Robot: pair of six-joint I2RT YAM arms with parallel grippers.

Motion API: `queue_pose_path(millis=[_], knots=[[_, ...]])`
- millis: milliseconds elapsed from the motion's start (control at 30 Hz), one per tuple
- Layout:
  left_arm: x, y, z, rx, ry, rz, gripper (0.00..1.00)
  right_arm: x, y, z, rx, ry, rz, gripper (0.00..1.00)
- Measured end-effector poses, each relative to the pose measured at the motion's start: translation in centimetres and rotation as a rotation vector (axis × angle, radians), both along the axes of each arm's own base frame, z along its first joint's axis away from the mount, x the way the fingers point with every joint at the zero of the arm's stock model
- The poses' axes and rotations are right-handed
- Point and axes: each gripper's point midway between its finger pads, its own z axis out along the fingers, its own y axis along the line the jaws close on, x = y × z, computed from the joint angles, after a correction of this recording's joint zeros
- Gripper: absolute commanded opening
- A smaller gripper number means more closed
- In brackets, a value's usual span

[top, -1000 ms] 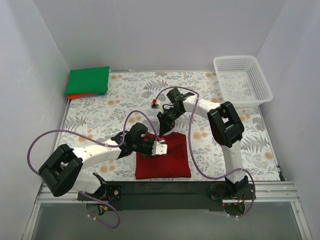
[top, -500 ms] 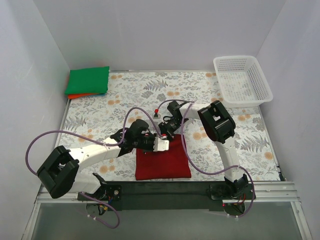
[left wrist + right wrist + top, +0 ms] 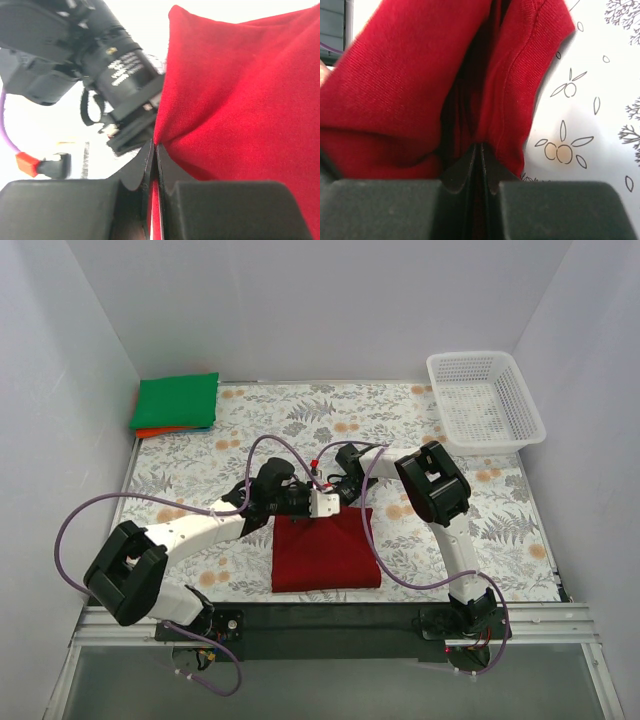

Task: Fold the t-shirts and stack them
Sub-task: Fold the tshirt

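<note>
The left gripper had crept away from the near edge: the left gripper (image 3: 322, 506) and right gripper (image 3: 343, 490) were pinched shut on the far hem of the dark red cloth t-shirt (image 3: 325, 552), between the arms. The white plastic lattice basket (image 3: 500, 443) stood well apart, far right.

1 high rear camera looks down on the whole table (image 3: 400, 410); 2 wrist cameras sit close against the shared red shirt (image 3: 325, 555).

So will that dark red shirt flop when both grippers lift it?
Probably floppy: the dark red shirt puckers where the left gripper pinches it. Likely to sag between grips; the right gripper holds only a bunched fold.
</note>
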Motion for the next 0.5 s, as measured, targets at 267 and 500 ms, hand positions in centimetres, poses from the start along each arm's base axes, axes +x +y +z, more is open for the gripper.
queue_pose_path(millis=[267, 500], knots=[[1.5, -0.2, -0.3, -0.005, -0.036, 0.004, 0.00, 0.1, 0.0, 0.0, -0.006, -0.002, -0.003, 0.16], [1.8, -0.3, -0.5, -0.013, -0.075, -0.007, 0.00, 1.2, -0.2, 0.4, -0.106, -0.040, -0.022, 0.25]])
